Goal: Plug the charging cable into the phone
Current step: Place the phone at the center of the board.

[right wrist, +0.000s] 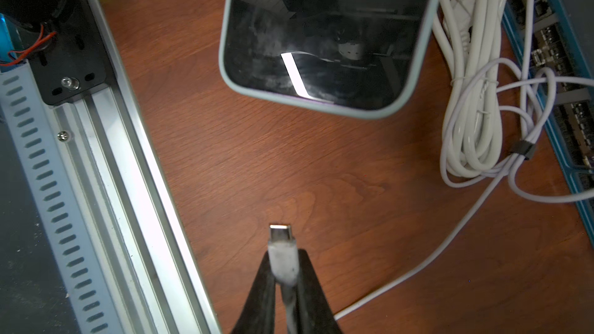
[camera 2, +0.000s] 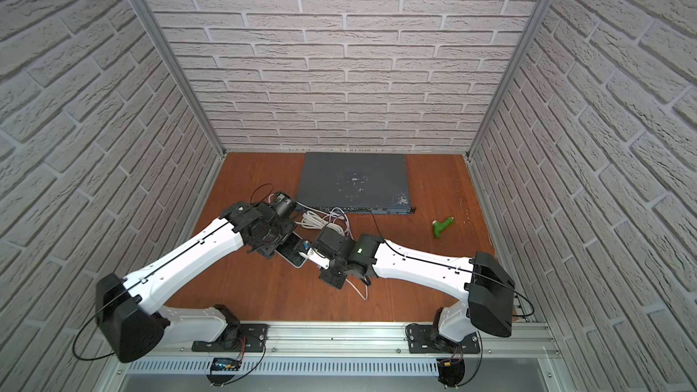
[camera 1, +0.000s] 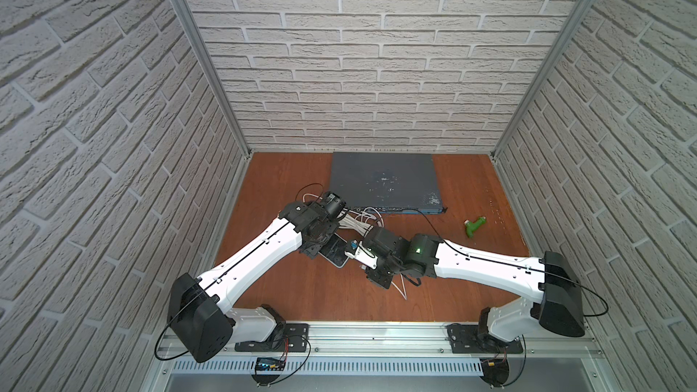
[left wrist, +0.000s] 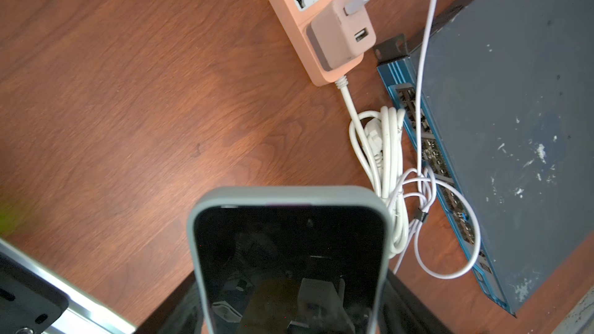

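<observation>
Left of centre in a top view, the phone (camera 1: 336, 256) is clamped by the left gripper (camera 1: 318, 245), one end presented. The charging cable (right wrist: 281, 249) is pinched by the right gripper (right wrist: 285, 265), plug aimed there.

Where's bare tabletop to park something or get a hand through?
Free: the tabletop between the front rail and the phone; the right side around the green object; the back-right corner beside the grey box. Crowded: just before the box's ports, where the coiled cord, charging cable and phone bunch up.
</observation>
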Robot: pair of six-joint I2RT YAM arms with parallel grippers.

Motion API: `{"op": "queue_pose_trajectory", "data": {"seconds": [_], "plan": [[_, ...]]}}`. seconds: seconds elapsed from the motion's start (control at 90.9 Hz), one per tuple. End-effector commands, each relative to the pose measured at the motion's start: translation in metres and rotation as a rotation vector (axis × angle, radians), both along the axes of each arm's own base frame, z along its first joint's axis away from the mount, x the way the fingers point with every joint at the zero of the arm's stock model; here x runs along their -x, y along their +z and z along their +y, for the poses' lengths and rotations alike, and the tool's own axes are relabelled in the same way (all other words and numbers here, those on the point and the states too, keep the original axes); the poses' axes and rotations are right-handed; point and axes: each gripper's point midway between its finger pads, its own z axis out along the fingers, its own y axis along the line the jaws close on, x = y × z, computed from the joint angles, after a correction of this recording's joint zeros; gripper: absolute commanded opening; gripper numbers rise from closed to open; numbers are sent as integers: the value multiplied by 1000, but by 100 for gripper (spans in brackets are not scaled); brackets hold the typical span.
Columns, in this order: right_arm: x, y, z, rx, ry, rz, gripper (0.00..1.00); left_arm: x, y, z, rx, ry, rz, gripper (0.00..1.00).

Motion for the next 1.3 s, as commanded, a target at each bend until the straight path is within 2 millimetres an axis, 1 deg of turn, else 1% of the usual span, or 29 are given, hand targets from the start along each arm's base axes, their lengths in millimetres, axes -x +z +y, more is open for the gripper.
{"op": "queue_pose_trajectory", "data": {"seconds": [0.0,0.121,0.264,0.33,0.407,0.473,0.627,0.715,0.77,0.935,1.144,1.287], "plan": [[-8,10,16,-34,15,-77,3,3,-3,-3,40,22,1,0],[-10,8,22,-36,20,-81,3,5,-6,-3,43,24,9,0],[-10,4,29,-26,29,-76,3,6,-3,-1,38,27,-2,0],[-9,1,30,-18,32,-72,3,7,-4,1,35,30,-1,0],[-8,-3,26,-5,30,-68,3,11,-8,5,18,42,5,0],[-6,-6,19,4,23,-63,3,17,-17,9,5,62,29,0],[2,-11,1,-9,-7,-51,3,31,-52,15,-9,114,97,0],[4,-14,-8,-3,-14,-48,3,32,-66,13,-13,123,120,0],[4,-14,-9,-2,-20,-49,3,30,-70,12,-20,125,130,0],[4,-13,-12,0,-23,-53,3,24,-85,2,-17,124,166,0],[3,-10,-16,-8,-26,-67,3,22,-118,-17,2,116,248,0],[1,-13,-19,-6,-29,-62,3,21,-133,-29,14,105,280,0]]}}
